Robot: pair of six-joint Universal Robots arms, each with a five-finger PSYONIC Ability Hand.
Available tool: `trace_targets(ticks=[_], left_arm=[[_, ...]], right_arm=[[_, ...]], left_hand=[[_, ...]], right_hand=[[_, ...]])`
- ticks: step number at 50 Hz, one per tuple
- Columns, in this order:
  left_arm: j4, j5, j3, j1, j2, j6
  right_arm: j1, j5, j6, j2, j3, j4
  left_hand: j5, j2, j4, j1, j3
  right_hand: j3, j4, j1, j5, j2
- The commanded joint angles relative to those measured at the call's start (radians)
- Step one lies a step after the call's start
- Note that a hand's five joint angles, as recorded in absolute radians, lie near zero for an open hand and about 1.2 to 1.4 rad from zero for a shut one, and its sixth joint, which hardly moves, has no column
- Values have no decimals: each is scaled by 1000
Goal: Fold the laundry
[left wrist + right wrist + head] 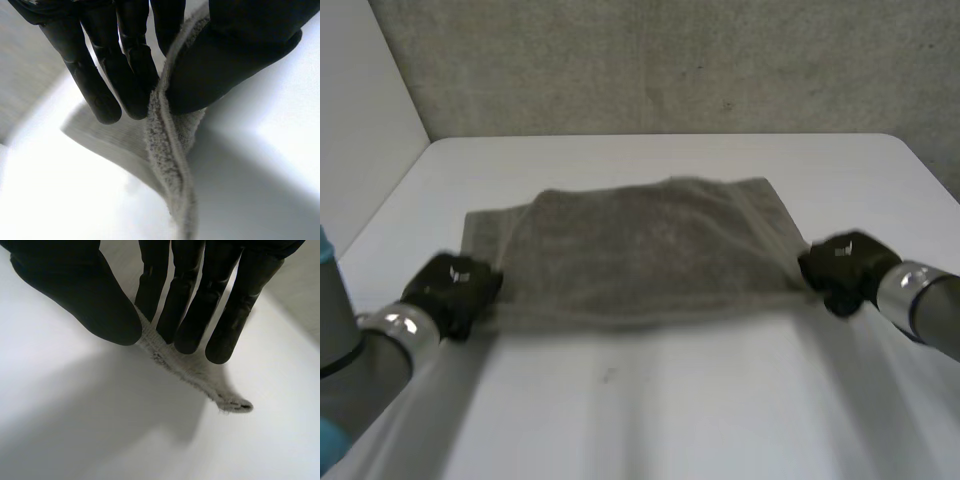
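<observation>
Grey towel (650, 250) lies partly folded across the middle of the white desk (670, 400), my left robot hand (452, 285) clamped thumb-to-fingers on its near left corner and my right robot hand (840, 268) likewise pinching its near right corner.

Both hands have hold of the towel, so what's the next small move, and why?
Probably draw both hands back, toward the near edge of the desk, to lay the towel out flat: the left hand and right hand each pinch a near corner, held off the table.
</observation>
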Motion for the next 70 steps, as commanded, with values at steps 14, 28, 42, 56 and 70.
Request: trace_targets(ticks=[14, 28, 42, 56, 70], left_arm=[[121, -7, 49, 19, -12, 201], [374, -13, 387, -48, -429, 207], [383, -164, 422, -53, -477, 206], [385, -197, 208, -59, -242, 117], [380, -184, 166, -59, -171, -115]], right_arm=[[107, 138, -253, 45, -132, 144], [209, 239, -208, 350, -380, -328], [213, 255, -182, 376, -385, -460], [100, 173, 123, 97, -167, -151], [-81, 35, 150, 57, 80, -123]], left_hand=[[179, 179, 179, 215, 180], [179, 179, 179, 215, 180], [-965, -966, -966, -930, -965], [-1015, -1016, -1016, -979, -1015], [-1009, -1010, -1010, -974, -1009]], right_hand=[[215, 207, 433, 245, 221], [215, 207, 433, 245, 221], [-1006, -1015, -789, -977, -1001], [-1006, -1015, -789, -977, -1001], [-670, -679, -453, -641, -665]])
